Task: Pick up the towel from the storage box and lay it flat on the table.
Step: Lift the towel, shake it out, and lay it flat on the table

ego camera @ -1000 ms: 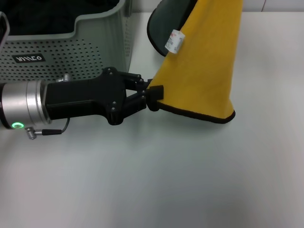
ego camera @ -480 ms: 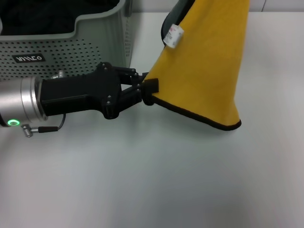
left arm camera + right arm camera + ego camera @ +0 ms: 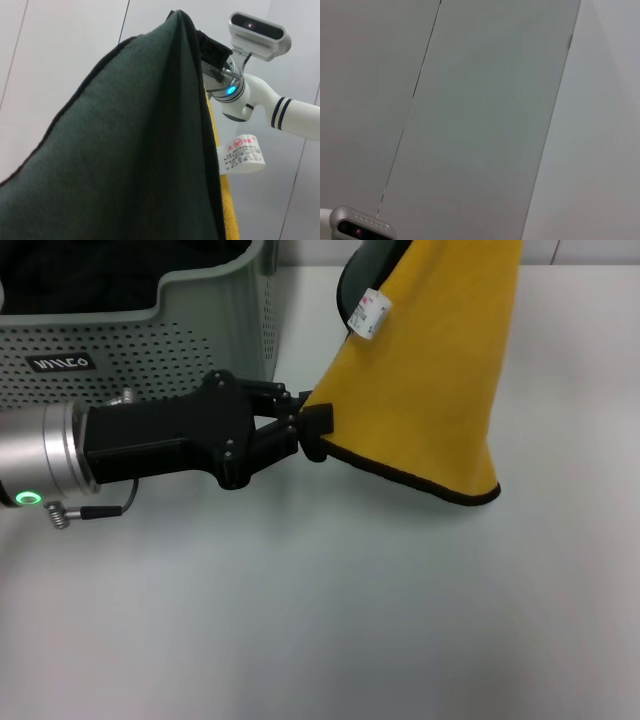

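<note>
The left gripper, jaws clamped on one lower corner of the hanging yellow, black-edged square towel, must draw it taut before lowering it onto the white surface.

Yellow towel with black edging, grey-green perforated storage box, white table.

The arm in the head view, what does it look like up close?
The left gripper is matte black and angular, with linked fingers and small round screws, and it tapers forward from a blocky body. Behind it sits a brushed silver cylinder with a glowing green ring light, and a thin black cable with a small spring hangs below. The right arm is white with black stripes.
</note>
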Controlling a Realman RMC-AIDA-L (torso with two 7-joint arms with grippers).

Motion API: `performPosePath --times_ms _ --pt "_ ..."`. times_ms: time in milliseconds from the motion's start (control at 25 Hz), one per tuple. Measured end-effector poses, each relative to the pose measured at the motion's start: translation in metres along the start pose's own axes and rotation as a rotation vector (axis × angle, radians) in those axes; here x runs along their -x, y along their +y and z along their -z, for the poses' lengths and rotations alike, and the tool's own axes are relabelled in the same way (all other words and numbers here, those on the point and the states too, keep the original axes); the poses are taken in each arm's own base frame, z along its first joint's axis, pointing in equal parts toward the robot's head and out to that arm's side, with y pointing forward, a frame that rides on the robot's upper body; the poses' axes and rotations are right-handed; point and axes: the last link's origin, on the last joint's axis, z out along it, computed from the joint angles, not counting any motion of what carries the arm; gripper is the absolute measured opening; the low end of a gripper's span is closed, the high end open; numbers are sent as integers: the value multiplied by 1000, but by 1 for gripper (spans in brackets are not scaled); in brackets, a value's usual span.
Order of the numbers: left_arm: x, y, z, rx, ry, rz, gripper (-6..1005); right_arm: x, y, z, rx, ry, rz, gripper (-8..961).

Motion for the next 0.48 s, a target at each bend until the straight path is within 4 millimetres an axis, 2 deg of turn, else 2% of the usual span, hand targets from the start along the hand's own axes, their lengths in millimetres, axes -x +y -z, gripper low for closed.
performPosePath --times_ms 200,480 --pt "0 0 1 -7 13 -8 54 -4 3 3 -5 1 -11 7" --pt "-2 1 5 -2 24 7 38 -21 18 9 -6 -6 -70 7"
